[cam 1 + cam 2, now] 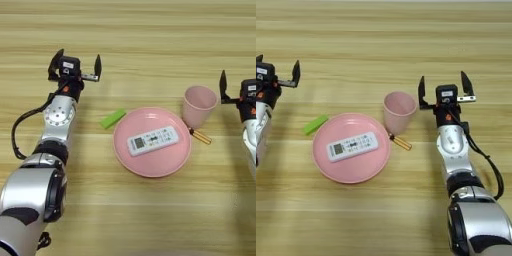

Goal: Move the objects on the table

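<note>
A pale pink tapered cup [199, 105] stands upright on the wooden table [130, 30], touching the right rim of a pink plate [176, 159]. A small flat lime-green block [113, 118] lies just left of that plate. My left gripper [75, 65] hovers open above and to the left of the green block, with nothing between its fingers. My right gripper [445, 86] is open as well, a short way right of the cup [399, 111] and apart from it.
A white remote [152, 140] lies on the pink plate. A small orange-brown stick [201, 136] rests on the table by the cup's base. A black cable runs beside each forearm.
</note>
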You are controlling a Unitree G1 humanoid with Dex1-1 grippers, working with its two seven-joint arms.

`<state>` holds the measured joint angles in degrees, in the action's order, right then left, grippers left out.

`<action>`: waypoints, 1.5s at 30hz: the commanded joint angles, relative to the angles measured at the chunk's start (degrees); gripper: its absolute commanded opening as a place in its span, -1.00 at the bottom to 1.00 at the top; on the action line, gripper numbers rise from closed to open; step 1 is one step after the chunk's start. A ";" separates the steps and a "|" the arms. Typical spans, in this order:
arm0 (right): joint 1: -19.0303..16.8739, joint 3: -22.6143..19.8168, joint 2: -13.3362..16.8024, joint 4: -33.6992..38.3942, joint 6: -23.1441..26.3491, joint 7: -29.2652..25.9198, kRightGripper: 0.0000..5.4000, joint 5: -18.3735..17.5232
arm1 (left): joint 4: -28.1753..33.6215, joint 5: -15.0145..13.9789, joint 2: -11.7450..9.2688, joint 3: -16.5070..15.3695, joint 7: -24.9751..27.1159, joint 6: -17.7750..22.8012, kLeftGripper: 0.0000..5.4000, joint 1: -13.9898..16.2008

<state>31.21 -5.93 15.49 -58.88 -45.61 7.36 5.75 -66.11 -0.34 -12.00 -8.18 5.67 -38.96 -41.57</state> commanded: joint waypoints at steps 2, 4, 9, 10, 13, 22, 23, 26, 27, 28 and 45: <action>1.06 0.19 0.22 0.05 0.16 0.47 1.00 0.50 | -0.34 0.29 -0.16 0.14 -0.14 0.37 1.00 -0.82; 1.05 0.19 0.25 0.06 0.15 0.44 1.00 0.50 | -0.33 0.32 -0.15 0.16 -0.17 0.37 1.00 -0.81; 1.06 0.20 0.25 0.11 0.16 0.45 1.00 0.52 | -0.30 0.40 -0.19 0.22 -0.22 0.47 1.00 -0.83; 1.06 0.20 0.27 0.11 0.17 0.44 1.00 0.52 | -0.29 0.39 -0.19 0.22 -0.23 0.48 1.00 -0.84; 1.13 0.20 0.28 0.08 0.21 0.42 1.00 0.51 | -0.31 0.39 -0.20 0.21 -0.23 0.53 1.00 -0.90; 1.19 0.12 0.20 0.06 0.16 0.26 1.00 0.36 | -0.40 0.41 -0.20 0.26 -0.11 0.58 1.00 -0.96; 1.18 0.10 0.20 0.07 0.15 0.26 1.00 0.34 | -0.40 0.41 -0.19 0.26 -0.11 0.58 1.00 -0.96; 1.20 -0.10 0.19 0.09 -0.01 0.12 1.00 0.06 | -0.41 0.47 -0.12 0.32 -0.18 0.62 1.00 -0.99; 1.21 -0.18 0.19 0.13 -0.08 0.06 1.00 -0.06 | -0.43 0.48 -0.10 0.34 -0.20 0.63 1.00 -1.01; 1.23 -0.24 0.19 0.13 -0.13 0.04 1.00 -0.13 | -0.45 0.49 -0.09 0.35 -0.21 0.65 1.00 -1.02; -2.40 -2.26 -1.69 12.85 -5.02 -10.87 1.00 -11.99 | 0.47 0.29 0.16 0.39 -0.28 0.22 1.00 -0.36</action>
<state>30.10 -8.22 14.82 -49.17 -53.42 0.76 -2.23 -65.90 -0.33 -11.96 -8.01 5.53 -39.05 -41.56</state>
